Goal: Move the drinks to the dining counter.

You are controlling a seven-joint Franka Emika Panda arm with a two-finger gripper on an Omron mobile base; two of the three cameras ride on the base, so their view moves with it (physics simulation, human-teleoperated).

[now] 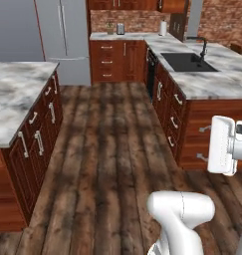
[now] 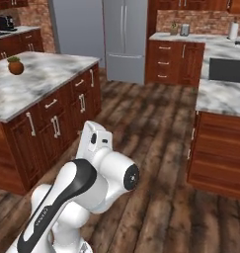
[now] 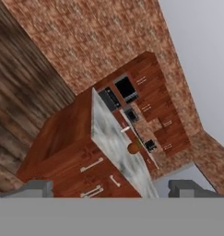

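The drinks are out of view. The dining counter (image 1: 212, 82) runs along the right of the left base view, a veined marble top on reddish wood with a black sink (image 1: 187, 62) and a black faucet (image 1: 203, 47). In the right base view the dining counter (image 2: 220, 99) stands at the right edge. My gripper (image 3: 112, 189) is open, its two dark fingertips (image 3: 37, 186) spread wide with nothing between them. It looks across the floor at the end of the sinkless island (image 3: 115, 143).
The marble island (image 1: 13, 94) is on the left, and the same island (image 2: 42, 81) carries a terracotta pot with a plant (image 2: 16, 65). That pot (image 3: 133, 148) also shows from the hand. A steel fridge (image 1: 62, 35) stands at the back. Wooden floor (image 1: 107, 149) lies between island and counter.
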